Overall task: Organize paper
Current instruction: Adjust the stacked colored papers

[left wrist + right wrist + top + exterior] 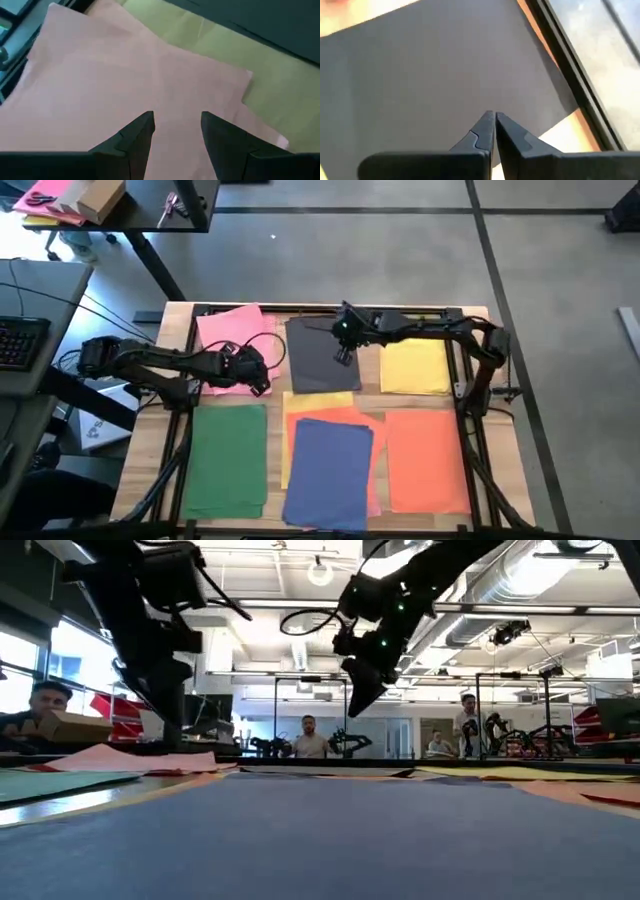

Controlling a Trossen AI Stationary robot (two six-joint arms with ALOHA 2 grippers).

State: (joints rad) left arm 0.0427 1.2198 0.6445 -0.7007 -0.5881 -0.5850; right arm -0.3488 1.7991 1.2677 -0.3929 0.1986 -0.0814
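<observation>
Coloured paper covers the table (178, 315): green (228, 460), blue (330, 475) and orange (427, 460) sheets nearest. Farther back, left hand (177, 127), fingers parted and empty, lies low over the pink sheet (230, 335); right hand (494, 127), fingers closed and empty, hangs above the grey sheet (318, 355), beside the yellow sheet (414, 367).

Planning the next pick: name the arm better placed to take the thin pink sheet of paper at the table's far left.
Left. The left gripper hangs right over the thin pink paper sheet, jaws open. The right gripper is over the dark grey paper sheet, jaws shut.
</observation>
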